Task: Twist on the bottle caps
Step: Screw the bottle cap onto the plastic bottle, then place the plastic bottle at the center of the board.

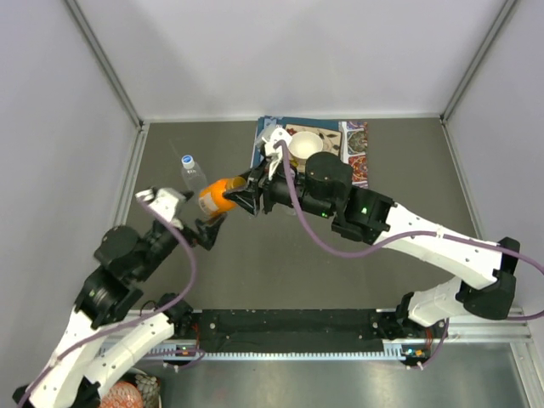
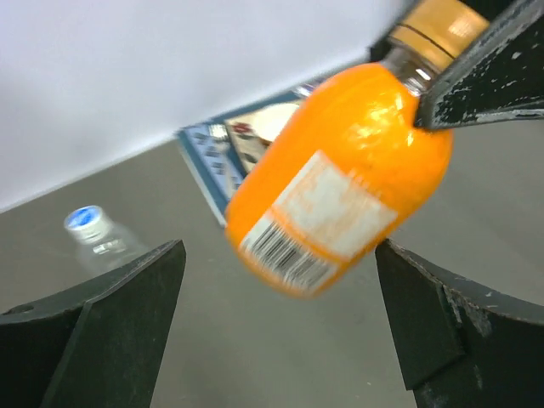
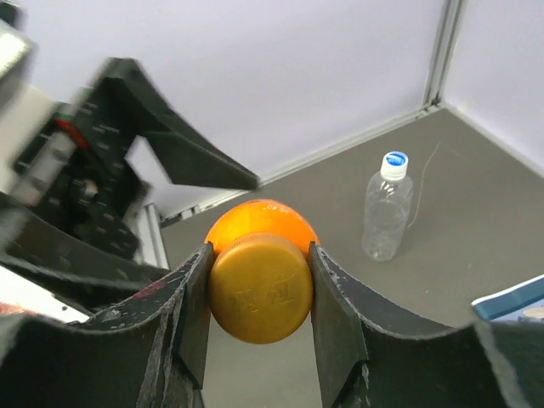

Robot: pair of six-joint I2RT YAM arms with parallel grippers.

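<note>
From above, the orange bottle is held tilted over the table, between the 2 arms. The right claw covers its neck end. The left claw sits just beside its base, and contact cannot be judged here. Only 1 clear bottle shows, upright behind, with its blue-and-white cap on. A white bowl rests on a square patterned plate; its contents are too small to make out.

In the left wrist view, the left claw gapes wide and grips nothing. Its 2 fingers stand either side of the bottle's base end, apart from it. The picture is blurred, and the gold cap is cut off at the top edge.

In the right wrist view, the right claw is pinched tight on the sides of the gold cap. The cap hides most of the body and all of the thread, so how far on it sits cannot be told.

The bottle looks small, stiff, glossy and round, so it would likely spin in a loose hold. The labelled middle of the body seems the best place for the left claw to clamp.
</note>
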